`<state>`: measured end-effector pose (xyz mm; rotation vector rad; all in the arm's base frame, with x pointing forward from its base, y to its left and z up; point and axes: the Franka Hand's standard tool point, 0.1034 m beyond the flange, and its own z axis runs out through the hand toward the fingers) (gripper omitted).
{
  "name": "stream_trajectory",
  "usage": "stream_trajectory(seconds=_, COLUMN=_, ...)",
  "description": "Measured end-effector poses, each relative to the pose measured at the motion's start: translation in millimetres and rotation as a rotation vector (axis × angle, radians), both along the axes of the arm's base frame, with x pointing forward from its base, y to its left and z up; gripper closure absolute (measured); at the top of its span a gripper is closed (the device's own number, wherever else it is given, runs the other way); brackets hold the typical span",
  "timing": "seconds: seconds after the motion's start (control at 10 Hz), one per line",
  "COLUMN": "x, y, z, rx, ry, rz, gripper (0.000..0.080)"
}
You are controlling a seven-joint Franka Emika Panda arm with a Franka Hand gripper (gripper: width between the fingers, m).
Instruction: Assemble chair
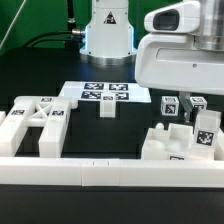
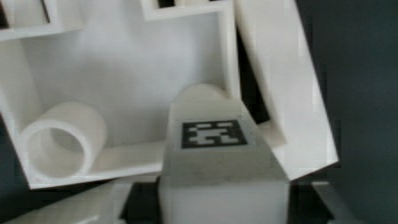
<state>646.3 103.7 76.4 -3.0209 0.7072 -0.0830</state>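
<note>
In the wrist view my gripper [image 2: 214, 198] is shut on a glossy white chair piece [image 2: 215, 150] with a square tag on its face. The piece fills the gap between the fingers [image 2: 111, 203]. Behind it lies a white chair frame [image 2: 125, 80] with a hollow ring [image 2: 63, 142]. In the exterior view the arm's white hand [image 1: 185, 58] hangs over the exterior view's right. Below it is the notched block [image 1: 178, 148] with a tilted tagged piece [image 1: 206, 135]. One of my fingertips shows there. An X-braced frame [image 1: 35, 125] lies at the exterior view's left.
The marker board [image 1: 104, 93] lies at the middle back, with a small white piece [image 1: 107, 109] before it. Two small tagged cubes [image 1: 170, 105] stand under the hand. A long plain white rail [image 1: 110, 172] runs along the front. The robot base [image 1: 108, 35] is behind.
</note>
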Motion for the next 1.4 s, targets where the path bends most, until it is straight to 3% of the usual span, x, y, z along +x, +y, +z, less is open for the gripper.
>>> stream_trajectory(seconds=0.3, x=-0.5, y=-9.8, z=0.2, rx=-0.016, ry=0.008, rz=-0.119, gripper=0.0479)
stream_trajectory(seconds=0.4, x=-0.7, y=-8.8, z=-0.1, rx=-0.016, ry=0.008, rz=-0.111, gripper=0.0344)
stream_trajectory(seconds=0.5, x=-1.0, y=-8.7, z=1.3, rx=-0.018, ry=0.007, rz=-0.086, gripper=0.0344)
stream_trajectory(seconds=0.6, x=-6.6, y=-8.6, z=11.3, rx=-0.019, ry=0.001, rz=0.014, gripper=0.02)
stream_trajectory(seconds=0.9, x=-30.1, y=-37.8, z=46.6, rx=-0.026, ry=-0.015, rz=0.252, gripper=0.0152)
stream_trajectory(seconds=1.4, x=-34.3, y=-39.9, z=43.7, rx=-0.028, ry=-0.014, rz=0.245, gripper=0.015)
